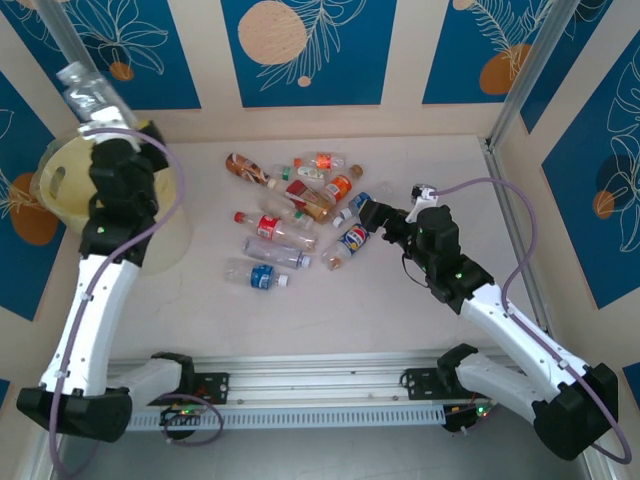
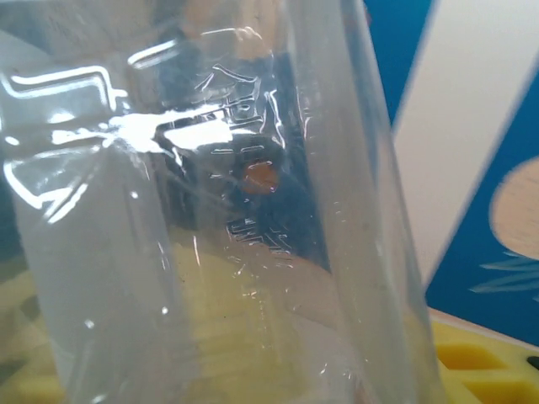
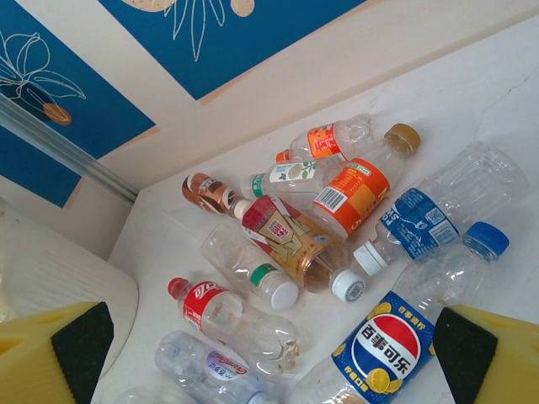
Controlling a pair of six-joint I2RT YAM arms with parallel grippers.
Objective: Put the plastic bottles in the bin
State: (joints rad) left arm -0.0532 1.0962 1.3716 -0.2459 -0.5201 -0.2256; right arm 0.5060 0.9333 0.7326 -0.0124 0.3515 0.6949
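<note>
As bottles (image 1: 300, 200) cluster, bin (image 1: 70, 200) hugs corner.

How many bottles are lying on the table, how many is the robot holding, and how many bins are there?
Small plastic bottles lying on the pale table: 11
Clear plastic bottle held up by the left gripper: 1
Large round pale-yellow plastic bin: 1
Total: 13 things
</note>
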